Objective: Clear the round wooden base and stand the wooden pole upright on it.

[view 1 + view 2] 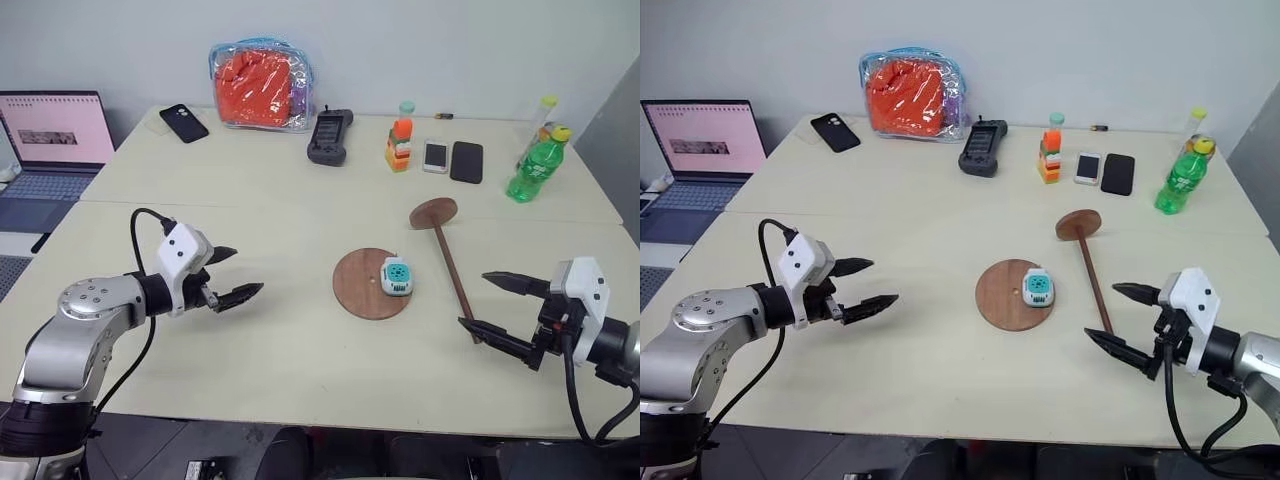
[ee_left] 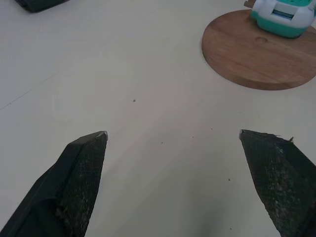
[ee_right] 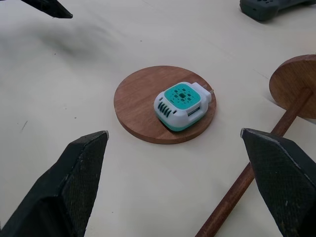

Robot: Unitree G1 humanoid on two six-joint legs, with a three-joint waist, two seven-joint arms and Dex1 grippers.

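The round wooden base (image 1: 372, 284) is seen lying flat near the middle of the desk (image 1: 280, 190), between the two tools. A small white-and-teal device (image 1: 397, 275) rests on the part of the base that faces the right tool, beside the small centre hole.

The wooden pole (image 1: 449, 260) is laid flat on the desk just beside the base, on the right-tool side, apart from it. Its long axis runs from far to near: the fixed disc end (image 1: 433, 213) points away from the robot, and the bare end (image 1: 471, 321) points toward the robot, leaning slightly to the right.

The right tool (image 1: 490, 301) is held above the desk with its fingers spread wide and nothing between them. The bare end of the pole lies well below its lower finger; they do not touch. In the right wrist view the base and the device are seen ahead between the fingers, with the pole running past the right-hand finger.

The left tool (image 1: 243, 272) is held well apart from the base, on its left, fingers spread and empty, pointed toward the base.

Along the far desk edge a green bottle (image 1: 533, 163), three phones (image 1: 452, 158), a black controller (image 1: 330, 136) and a clear bag with orange contents (image 1: 262, 86) are seen.
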